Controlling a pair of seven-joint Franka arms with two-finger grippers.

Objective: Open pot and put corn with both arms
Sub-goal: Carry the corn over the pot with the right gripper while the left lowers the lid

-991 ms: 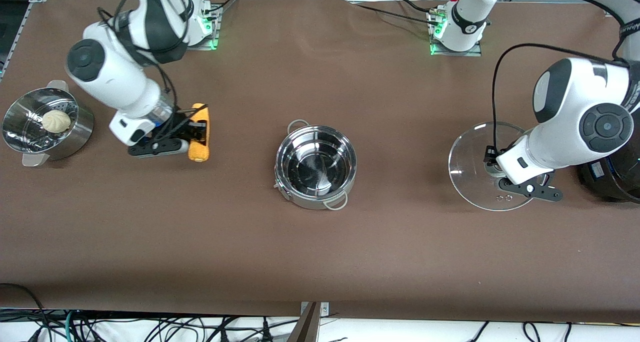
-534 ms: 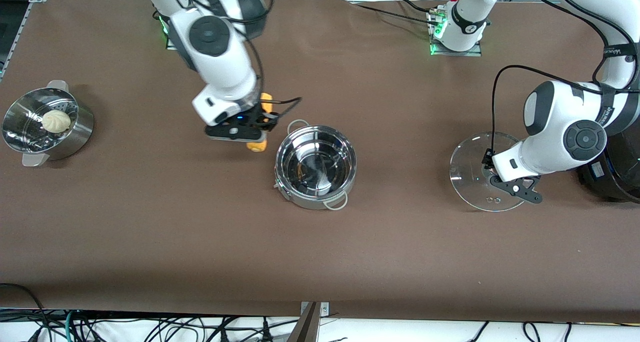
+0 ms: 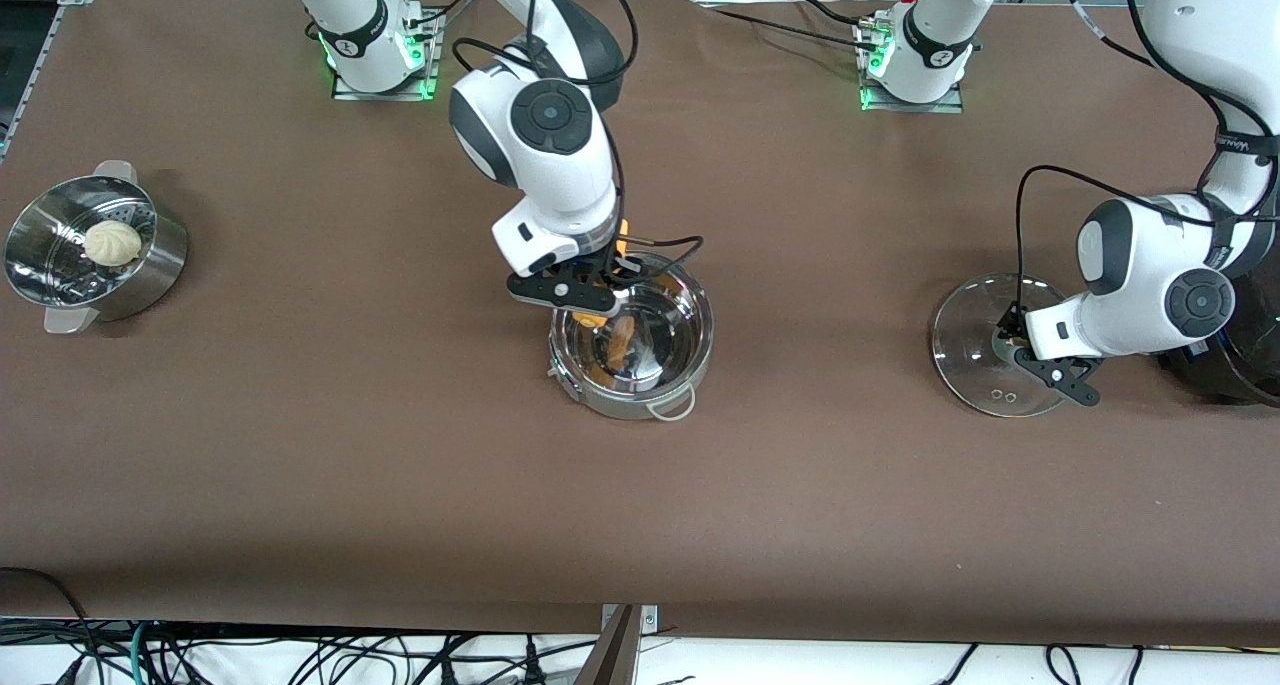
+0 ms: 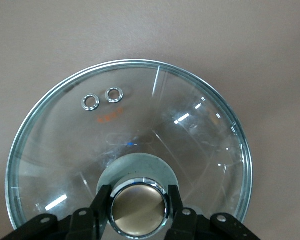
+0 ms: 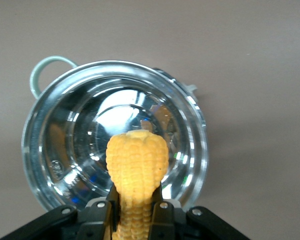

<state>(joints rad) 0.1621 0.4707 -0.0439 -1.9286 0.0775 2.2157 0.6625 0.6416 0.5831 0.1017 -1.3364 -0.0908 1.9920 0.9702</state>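
Front view, taken across the surface (image 3: 300,485): 1 steamer basket (image 3: 150,265) holding 1 white bun (image 3: 112,242) sits at the right arm's end. Next, the right end effector (image 3: 582,293) hangs over the rim of the open pot (image 3: 632,335), clamped on the corn (image 3: 598,309). The right wrist view confirms this: the corn (image 5: 136,165) is pinched between the fingers and points out over the pot's bowl (image 5: 115,130), not yet inside. At the left arm's end, the left end effector (image 3: 1040,360) grips the tan knob (image 4: 138,209) of the glass lid (image 3: 985,345), which is down at the surface well apart from the pot. 1 black cooker (image 3: 1230,355) stands beside it.

Step in hand: delivery of the corn; lid removal judged complete. The next move calls for lowering the corn into the bowl, tilted to fit, then releasing.

Count: 2 arms, 1 pot, 1 lid, 1 corn, 1 basket, 1 bun, 1 cooker.
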